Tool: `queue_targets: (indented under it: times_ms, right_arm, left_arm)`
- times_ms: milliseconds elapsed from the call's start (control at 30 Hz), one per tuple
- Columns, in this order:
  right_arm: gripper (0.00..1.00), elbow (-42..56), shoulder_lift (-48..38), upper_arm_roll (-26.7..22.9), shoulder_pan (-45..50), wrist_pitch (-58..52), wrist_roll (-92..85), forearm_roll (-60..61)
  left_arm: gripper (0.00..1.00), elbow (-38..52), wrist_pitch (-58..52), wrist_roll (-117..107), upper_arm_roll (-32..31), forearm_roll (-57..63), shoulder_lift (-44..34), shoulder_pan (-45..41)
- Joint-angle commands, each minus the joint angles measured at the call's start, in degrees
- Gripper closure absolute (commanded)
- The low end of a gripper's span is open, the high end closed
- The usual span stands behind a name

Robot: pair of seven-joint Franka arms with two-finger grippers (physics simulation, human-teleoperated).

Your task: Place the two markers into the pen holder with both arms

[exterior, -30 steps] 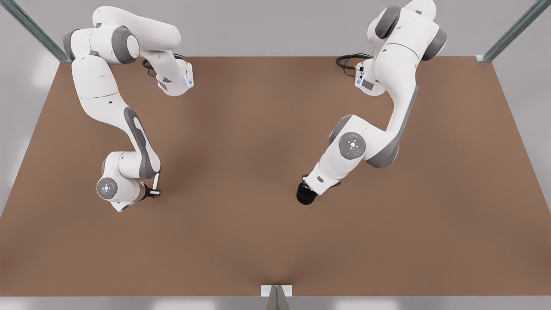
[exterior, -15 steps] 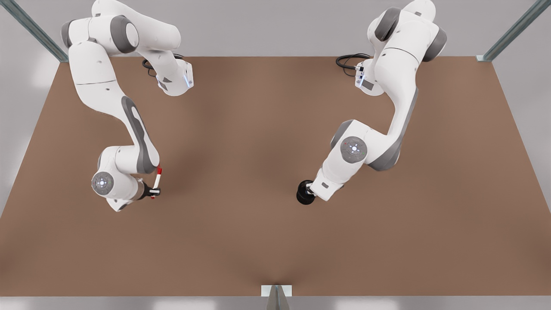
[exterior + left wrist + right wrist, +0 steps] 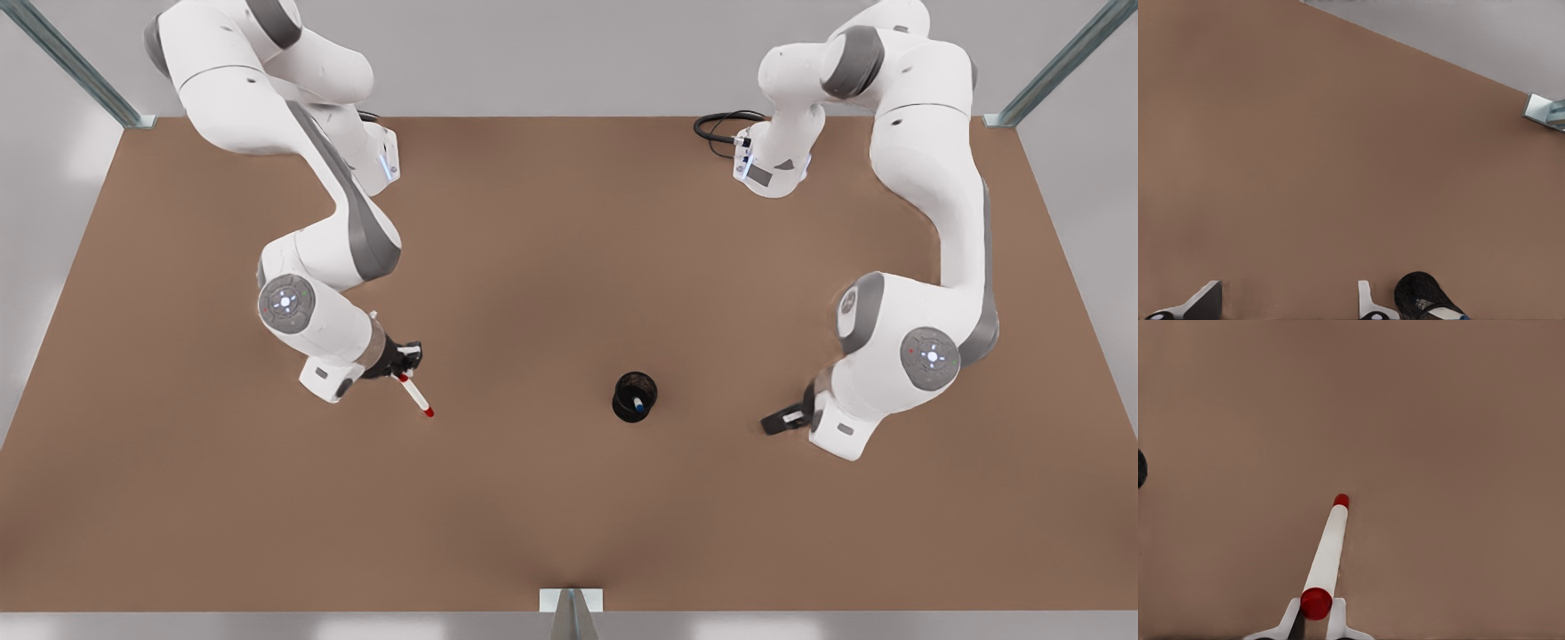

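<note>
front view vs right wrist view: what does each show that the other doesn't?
Front view alone: the left gripper, open, at the front view's right, apart from the pen holder; the blue-capped marker standing inside that holder.

Right wrist view alone: the red marker's round end seen end-on between the right gripper's fingertips.

Both: the right gripper shut on the red marker, the brown table, and the pen holder.

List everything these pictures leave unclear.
- Blue-capped white marker: the front view shows its top end; the black cylindrical pen holder hides the barrel.
- Pen holder: cut by the left wrist view's edge.
- Left gripper, jaws apart: partly behind its own wrist in the front view.
</note>
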Motion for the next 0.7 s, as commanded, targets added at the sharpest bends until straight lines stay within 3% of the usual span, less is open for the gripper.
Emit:
queue_targets:
  times_ms: [0, 33, 100, 267, 467, 600, 667]
  right_arm:
    - [0.75, 0.6, 0.0, 2.4, 0.0, -1.9, 19.1, -0.6]
    - [0.75, 0.9, 0.1, 3.9, 0.1, -1.9, 21.2, -0.6]
    - [0.75, 3.3, 0.1, 5.0, 3.1, -2.1, 27.0, -0.6]
    - [0.75, 9.4, 2.0, 4.9, 11.0, -4.4, 36.5, -0.9]
    - [0.75, 23.7, 11.3, 3.8, 19.9, -4.2, 43.8, -4.7]
    - [0.75, 34.6, 16.6, -3.3, 29.6, -3.5, 44.6, -5.0]
    - [0.76, 39.4, 19.7, -4.2, 32.9, -2.8, 44.6, -5.0]
  left_arm:
    - [0.0, 1.9, -20.3, 30.6, 0.4, 0.1, -5.3, 4.2]
    - [0.0, 1.8, -22.4, 31.0, 1.0, 0.1, -10.2, 5.4]
    - [0.0, -4.8, -22.1, 30.8, 8.2, 0.3, -20.8, 0.0]
    - [0.0, -3.9, -22.3, 28.7, 7.7, 0.5, -18.9, -1.1]
    - [0.0, -3.5, -21.3, 30.3, 7.6, 0.5, -16.0, -2.2]
    - [0.0, -3.5, -21.3, 30.5, 7.6, 0.5, -15.5, -2.1]
    - [0.0, -3.5, -21.3, 30.6, 7.7, 0.5, -15.4, -2.1]
